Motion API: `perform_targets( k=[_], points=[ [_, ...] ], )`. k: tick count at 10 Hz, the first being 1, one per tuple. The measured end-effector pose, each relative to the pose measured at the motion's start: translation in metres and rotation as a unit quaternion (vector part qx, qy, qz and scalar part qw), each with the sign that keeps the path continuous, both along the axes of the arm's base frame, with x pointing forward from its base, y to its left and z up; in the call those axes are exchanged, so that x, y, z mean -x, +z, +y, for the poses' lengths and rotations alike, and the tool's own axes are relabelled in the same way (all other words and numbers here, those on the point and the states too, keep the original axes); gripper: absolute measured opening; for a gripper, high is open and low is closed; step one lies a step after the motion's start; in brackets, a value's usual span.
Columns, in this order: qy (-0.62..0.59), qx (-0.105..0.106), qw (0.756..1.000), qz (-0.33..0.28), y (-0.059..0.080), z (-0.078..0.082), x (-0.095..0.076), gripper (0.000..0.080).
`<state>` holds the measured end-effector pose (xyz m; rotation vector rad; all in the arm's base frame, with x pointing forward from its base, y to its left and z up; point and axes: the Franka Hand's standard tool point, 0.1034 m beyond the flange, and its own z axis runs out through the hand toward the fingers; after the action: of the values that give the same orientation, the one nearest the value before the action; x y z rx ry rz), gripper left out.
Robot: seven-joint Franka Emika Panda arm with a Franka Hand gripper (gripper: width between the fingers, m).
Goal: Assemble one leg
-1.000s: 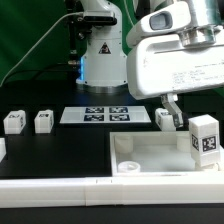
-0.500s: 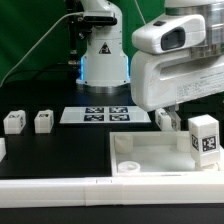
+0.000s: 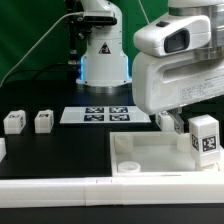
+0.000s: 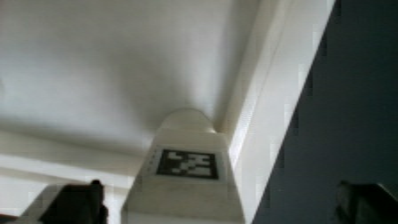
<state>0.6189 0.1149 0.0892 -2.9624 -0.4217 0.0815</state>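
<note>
roughly: the leg (image 3: 205,137) stands upright on the white tray (image 3: 150,158), at the tray's corner toward the exterior view's right, tag face showing. in the wrist view the same leg (image 4: 187,165) sits just inside the tray's rim, with dark table past it. the gripper (image 4: 226,204) hangs over it, jaws spread wide, holding nothing. the leg lies between the fingertips (image 4: 80,205), a little nearer one than the other.

judged step: settle and pinch. best to centre the leg between the pads first, come straight down, and close on its flat sides well below the top, so it can be turned to screw into the tray's corner.

versus half a second back: hand a touch lower, nearer that tray corner. leg, tray and the marker board (image 3: 95,114) beyond the tray's far edge are unmoved.
</note>
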Motion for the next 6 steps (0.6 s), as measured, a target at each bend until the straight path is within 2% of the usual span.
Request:
perform_targets(
  k=[3, 4, 5, 6],
  points=[
    [0.0, 0.0, 1.0, -0.001, 0.0001, -0.0026, -0.0011, 0.0649],
    [0.0, 0.0, 1.0, -0.001, 0.0, -0.0022, -0.0009, 0.0515],
    [0.0, 0.0, 1.0, -0.001, 0.0, -0.0018, -0.0008, 0.0515],
    [0.001, 0.0, 1.0, -0.002, 0.0001, -0.0012, -0.001, 0.0377]
  ],
)
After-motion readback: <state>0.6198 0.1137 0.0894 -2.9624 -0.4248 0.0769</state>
